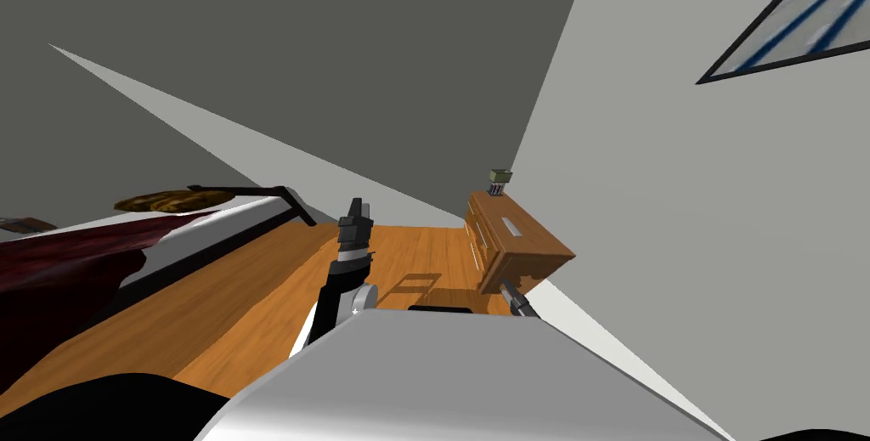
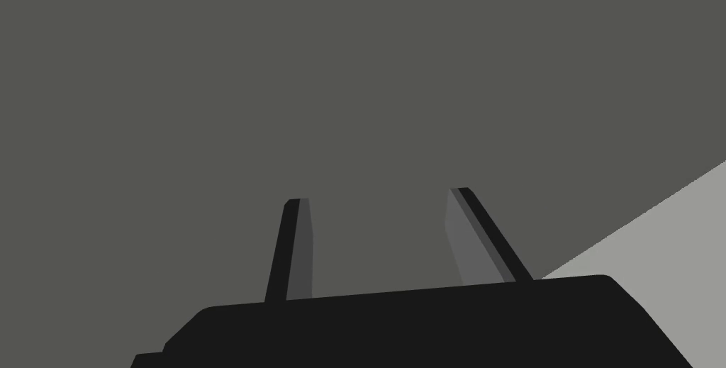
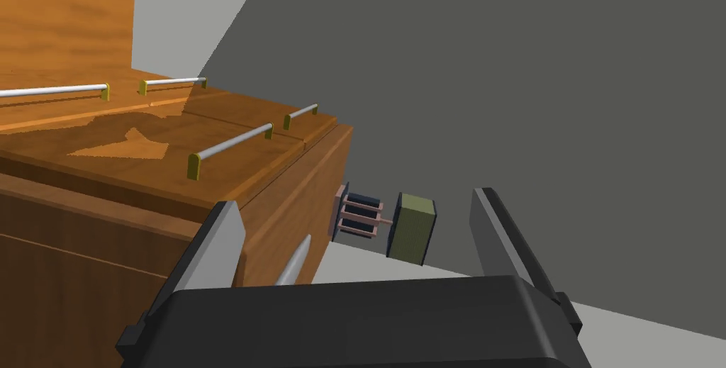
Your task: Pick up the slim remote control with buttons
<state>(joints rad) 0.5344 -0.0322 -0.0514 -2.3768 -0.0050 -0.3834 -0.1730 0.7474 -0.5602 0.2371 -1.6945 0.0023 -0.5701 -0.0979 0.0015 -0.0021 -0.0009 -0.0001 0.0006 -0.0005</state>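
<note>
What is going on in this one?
Nothing is held yet. The right claw, open, hangs close to the wooden dresser, where a slim grey remote lies on top. A small green box stands at the dresser's far end. The left claw is raised, open and empty.

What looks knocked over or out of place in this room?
Nothing stands out. The slim grey remote lies flat on the wooden dresser, and a small olive box on a stand sits upright at its far end. The slant of everything is the camera's, not the furniture's.
</note>
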